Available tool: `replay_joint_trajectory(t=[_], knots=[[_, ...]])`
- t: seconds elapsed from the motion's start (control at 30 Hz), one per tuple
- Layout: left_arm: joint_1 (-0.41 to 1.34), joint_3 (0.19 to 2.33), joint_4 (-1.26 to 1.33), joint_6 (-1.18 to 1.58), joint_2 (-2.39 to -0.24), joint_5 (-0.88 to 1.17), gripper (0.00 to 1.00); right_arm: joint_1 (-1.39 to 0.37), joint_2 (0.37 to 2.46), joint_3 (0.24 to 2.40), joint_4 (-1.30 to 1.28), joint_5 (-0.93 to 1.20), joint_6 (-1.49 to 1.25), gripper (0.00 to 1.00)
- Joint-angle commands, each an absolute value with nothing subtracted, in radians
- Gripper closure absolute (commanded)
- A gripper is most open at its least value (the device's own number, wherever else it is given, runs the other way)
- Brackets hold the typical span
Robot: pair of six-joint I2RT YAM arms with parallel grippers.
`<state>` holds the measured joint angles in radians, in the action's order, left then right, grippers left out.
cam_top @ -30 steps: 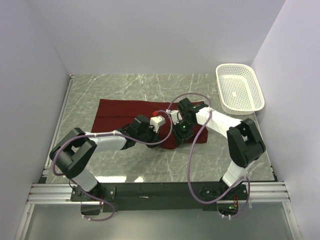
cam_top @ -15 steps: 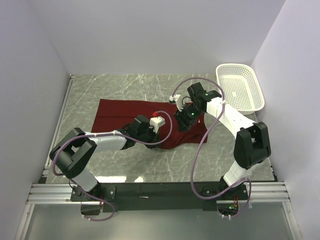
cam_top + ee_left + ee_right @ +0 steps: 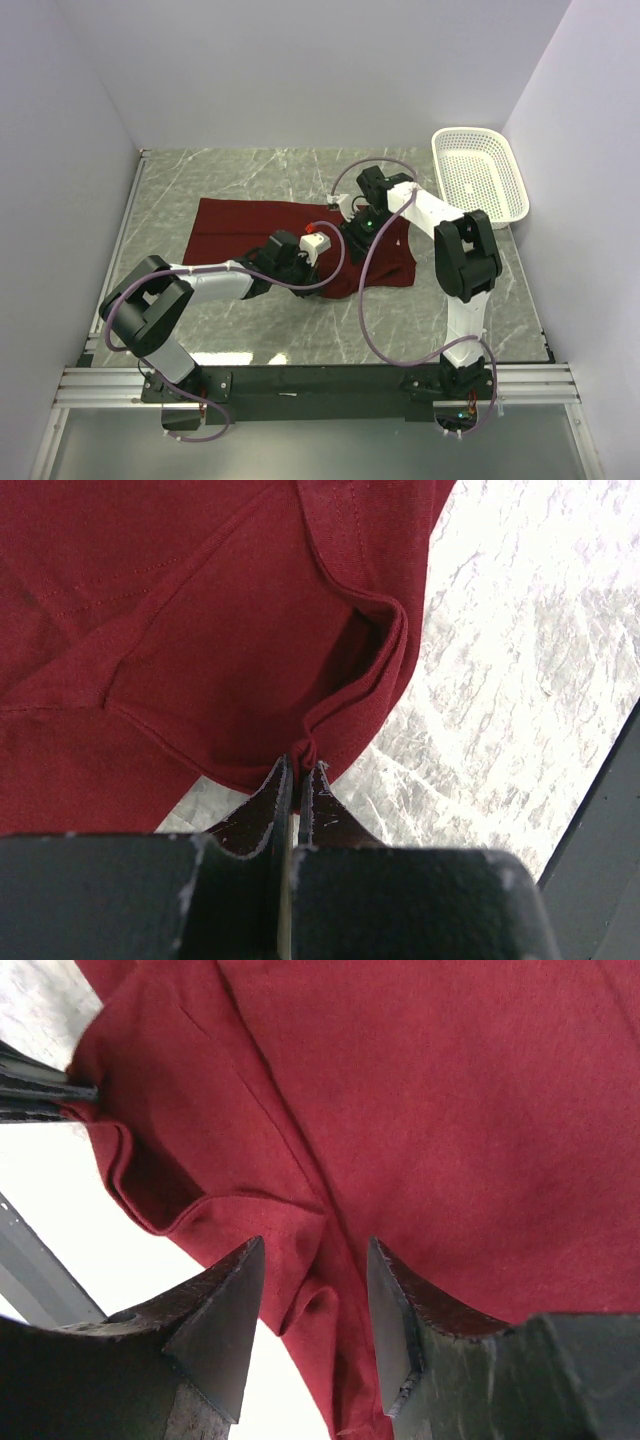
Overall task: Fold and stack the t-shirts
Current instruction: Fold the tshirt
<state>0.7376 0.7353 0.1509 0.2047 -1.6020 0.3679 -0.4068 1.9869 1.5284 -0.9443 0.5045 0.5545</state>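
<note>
The maroon t-shirt (image 3: pixel 240 225) lies spread on the marble table, its right part partly folded and rumpled. My left gripper (image 3: pixel 322 262) is shut on a pinch of the shirt's hem (image 3: pixel 305 748) at its near edge. My right gripper (image 3: pixel 352 228) is open just above the shirt's right part; in the right wrist view the fingers (image 3: pixel 225 1310) straddle a rumpled fold of maroon cloth (image 3: pixel 330 1300) without closing on it. The left gripper's fingertips show at that view's left edge (image 3: pixel 40 1095). No neck label shows.
A white mesh plastic basket (image 3: pixel 478 176) stands at the far right by the wall. White walls close the table on the left, back and right. Bare marble (image 3: pixel 300 330) lies in front of the shirt, and the black front rail (image 3: pixel 320 380) runs along the near edge.
My right arm swung from the shirt's near right edge up and back, then came down left over its right part, jaws open. The left gripper stayed shut on the hem.
</note>
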Motion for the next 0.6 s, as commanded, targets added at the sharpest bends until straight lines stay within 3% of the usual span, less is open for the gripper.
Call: replay_joint_trajectory(t=[0.0, 0.57], knots=[[0.741, 0.776, 0.164, 0.198, -1.617, 0.371, 0.99, -0.405, 1.974, 1.519, -0.937, 0.488, 0.528, 0.47], [0.741, 0.781, 0.166, 0.203, -1.623, 0.376, 0.99, -0.416, 2.019, 1.479, -0.939, 0.537, 0.545, 0.49]])
